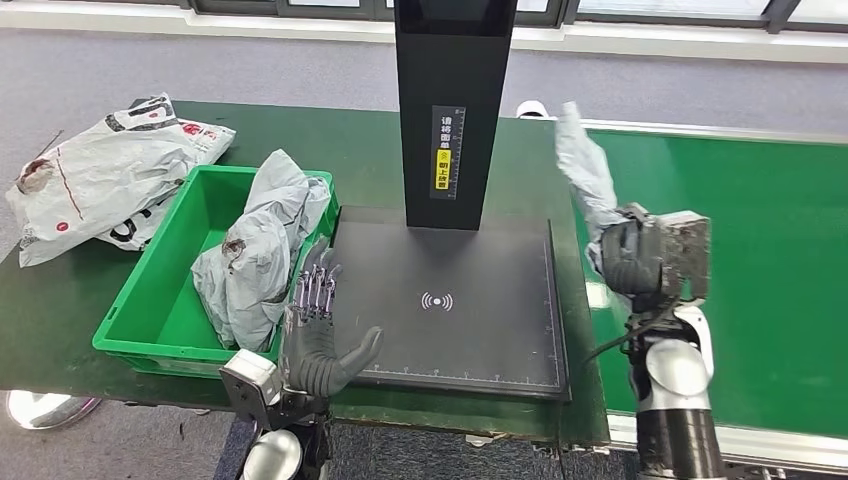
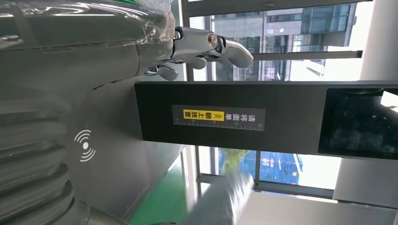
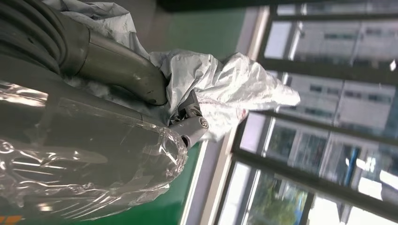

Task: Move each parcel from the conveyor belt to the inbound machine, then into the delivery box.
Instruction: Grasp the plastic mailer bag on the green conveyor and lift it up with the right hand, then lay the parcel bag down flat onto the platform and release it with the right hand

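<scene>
- The fingers [image 1: 318, 285] of the left hand [image 1: 318, 335] lie straight and apart, thumb out to the side, holding nothing; the hand rests over the left edge of the inbound machine [image 1: 480, 320], beside the green delivery box [image 1: 150, 300].
- The right hand [image 1: 630, 262] is closed round a crumpled grey parcel [image 1: 585, 170], held up above the gap between the machine and the green conveyor belt [image 1: 760, 260]; in the right wrist view the thumb [image 3: 126, 70] presses into the white plastic [image 3: 225, 89].
- Writing: the machine's black column [image 1: 452, 110] carries a yellow-and-white label [image 1: 452, 150] with Chinese characters and a ruler scale; the flat plate bears a white wireless symbol [image 1: 436, 301].
- A grey parcel [image 1: 255, 255] lies in the delivery box, draped over its rim; white bags with red and black print [image 1: 100, 170] lie on the table beyond it, the print too small to read.
- The right hand's fingers are mostly hidden behind its own wrist housing in the head view.
</scene>
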`<state>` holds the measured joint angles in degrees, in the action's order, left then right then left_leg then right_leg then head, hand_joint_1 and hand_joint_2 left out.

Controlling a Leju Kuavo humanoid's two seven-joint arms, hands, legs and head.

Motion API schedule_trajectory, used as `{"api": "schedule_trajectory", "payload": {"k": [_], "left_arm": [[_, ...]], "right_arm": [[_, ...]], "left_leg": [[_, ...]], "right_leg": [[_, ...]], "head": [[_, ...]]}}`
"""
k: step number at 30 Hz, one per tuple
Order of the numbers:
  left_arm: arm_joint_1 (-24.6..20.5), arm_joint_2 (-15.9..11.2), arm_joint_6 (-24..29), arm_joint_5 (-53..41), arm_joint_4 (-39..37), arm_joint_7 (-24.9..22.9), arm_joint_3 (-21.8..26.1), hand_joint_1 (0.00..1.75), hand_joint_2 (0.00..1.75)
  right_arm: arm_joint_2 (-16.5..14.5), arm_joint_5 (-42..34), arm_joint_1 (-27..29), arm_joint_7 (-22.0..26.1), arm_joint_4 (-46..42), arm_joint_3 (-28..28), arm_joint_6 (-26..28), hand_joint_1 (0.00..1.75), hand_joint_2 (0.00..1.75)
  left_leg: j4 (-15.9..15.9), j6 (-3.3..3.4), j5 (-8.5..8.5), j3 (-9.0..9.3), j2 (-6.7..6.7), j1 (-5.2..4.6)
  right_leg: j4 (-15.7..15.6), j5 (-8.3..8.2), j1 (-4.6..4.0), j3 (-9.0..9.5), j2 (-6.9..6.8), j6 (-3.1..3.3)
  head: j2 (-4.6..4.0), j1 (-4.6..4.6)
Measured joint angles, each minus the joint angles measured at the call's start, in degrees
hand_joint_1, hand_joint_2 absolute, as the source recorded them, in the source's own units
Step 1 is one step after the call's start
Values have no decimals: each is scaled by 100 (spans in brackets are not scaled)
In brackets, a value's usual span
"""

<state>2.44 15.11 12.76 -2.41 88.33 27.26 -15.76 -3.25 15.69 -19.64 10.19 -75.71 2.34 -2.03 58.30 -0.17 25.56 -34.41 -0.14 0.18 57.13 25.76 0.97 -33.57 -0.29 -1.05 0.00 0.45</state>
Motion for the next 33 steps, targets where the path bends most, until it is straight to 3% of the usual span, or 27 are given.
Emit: {"api": "schedule_trajectory", "payload": {"k": [13, 14, 17, 18, 33], "left_arm": [[-141, 33, 84, -102, -104, -74, -108, 0, 175], [-153, 33, 90, -105, -113, -77, -112, 0, 175], [-187, 34, 96, -110, -141, -81, -119, 0, 175], [-201, 34, 99, -111, -151, -81, -120, 0, 175], [-532, 36, 25, -44, -412, 49, -186, 0, 175]], "right_arm": [[-864, -133, -835, 174, 2578, 1483, -45, 175, 175], [-931, -197, -859, 206, 2737, 1556, -96, 156, 175], [-1097, -383, -908, 286, 3091, 1706, -242, 26, 175], [-1140, -442, -922, 308, 3182, 1743, -291, 0, 175], [-1387, -1291, -929, 537, 3761, 2069, -1525, 0, 175]], "left_leg": [[0, -5, -3, -3, -4, 1], [0, -6, -2, -3, -4, 1], [0, -6, -2, -3, -4, 1], [0, -6, -2, -3, -4, 1], [1, -6, -2, -3, -4, 1]], "right_leg": [[2, 2, -1, -6, -1, 4], [2, 3, -1, -7, -1, 5], [2, 3, -1, -7, -1, 5], [2, 3, -1, -7, -1, 5], [1, 3, -1, -8, -1, 5]], "head": [[0, 0], [0, 0], [0, 0], [0, -1], [0, 0]]}}
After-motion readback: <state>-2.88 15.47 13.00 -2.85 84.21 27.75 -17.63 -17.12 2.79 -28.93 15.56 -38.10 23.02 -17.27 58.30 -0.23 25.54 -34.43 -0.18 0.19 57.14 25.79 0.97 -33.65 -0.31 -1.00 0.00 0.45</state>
